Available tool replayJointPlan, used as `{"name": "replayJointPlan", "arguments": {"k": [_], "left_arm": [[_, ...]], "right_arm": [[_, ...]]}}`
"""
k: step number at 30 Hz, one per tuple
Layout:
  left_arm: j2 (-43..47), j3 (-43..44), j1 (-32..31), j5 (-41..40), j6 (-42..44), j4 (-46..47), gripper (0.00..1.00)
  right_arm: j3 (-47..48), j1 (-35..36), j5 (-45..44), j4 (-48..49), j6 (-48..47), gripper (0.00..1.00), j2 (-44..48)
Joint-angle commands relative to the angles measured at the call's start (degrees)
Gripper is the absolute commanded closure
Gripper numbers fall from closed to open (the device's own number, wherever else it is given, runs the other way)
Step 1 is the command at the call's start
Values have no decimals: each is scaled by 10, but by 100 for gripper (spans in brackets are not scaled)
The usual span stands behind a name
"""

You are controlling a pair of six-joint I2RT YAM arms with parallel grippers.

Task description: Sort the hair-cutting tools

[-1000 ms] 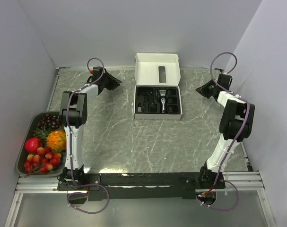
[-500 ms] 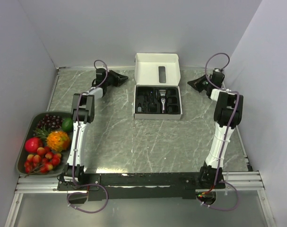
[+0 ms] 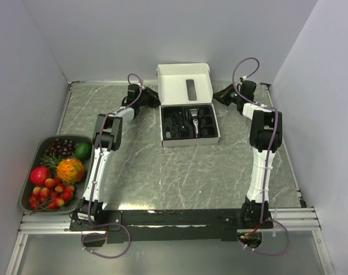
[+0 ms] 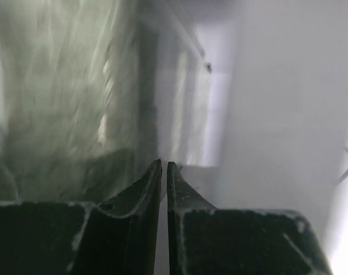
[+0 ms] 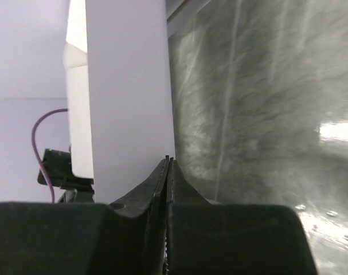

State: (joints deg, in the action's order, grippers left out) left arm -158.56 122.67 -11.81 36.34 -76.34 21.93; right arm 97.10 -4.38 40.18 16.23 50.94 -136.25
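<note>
The white box stands open at the back middle of the table, lid up. Its black insert holds the black-and-silver hair clipper. The other black pieces in the insert are too small to tell apart. My left gripper is shut and empty, its tip at the box's left side. In the left wrist view the white box lies just ahead. My right gripper is shut and empty at the box's right side. In the right wrist view the white box wall is right at the tips.
A grey tray of colourful fruit sits at the left edge near the left arm's base. White walls close in the table at the back and on both sides. The marble tabletop stretches in front of the box.
Both arms have reached inward from the back corners to the box's two sides. The box has shifted slightly left and turned a little.
</note>
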Motion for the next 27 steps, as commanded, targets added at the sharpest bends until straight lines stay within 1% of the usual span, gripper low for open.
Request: {"name": "replayJointPlan", "arguments": {"k": [1,4,5,10,13,14,16,19,24,27], "left_arm": [[16,-23,-14,29,-5,8,86],[38,-55,-17,32,7,9,87],[54,-86,-18,34,5,16,88],[96,-160,-15,36,22,14,89],[116,-200,-15,43,17,28,90],[126,-209,-15,44,15,37,91],[141,-235,-15,48,14,41,91],[166,-264,-15,54,20,34,91],[205,-302,-15,61,56,-2,91],[235,-354,-15,68,57,14,91]], "right_arm": [[20,20,31,8,-7,96,-18],[0,31,31,12,-11,96,-17],[-20,33,29,14,-13,96,-11],[-81,41,31,54,-6,97,3],[-111,41,20,53,-19,97,24],[-119,54,15,34,-26,97,36],[-135,60,7,35,-36,98,49],[-182,65,-2,53,-37,98,80],[-276,74,-18,92,-32,98,134],[-335,85,-28,114,-35,98,167]]}}
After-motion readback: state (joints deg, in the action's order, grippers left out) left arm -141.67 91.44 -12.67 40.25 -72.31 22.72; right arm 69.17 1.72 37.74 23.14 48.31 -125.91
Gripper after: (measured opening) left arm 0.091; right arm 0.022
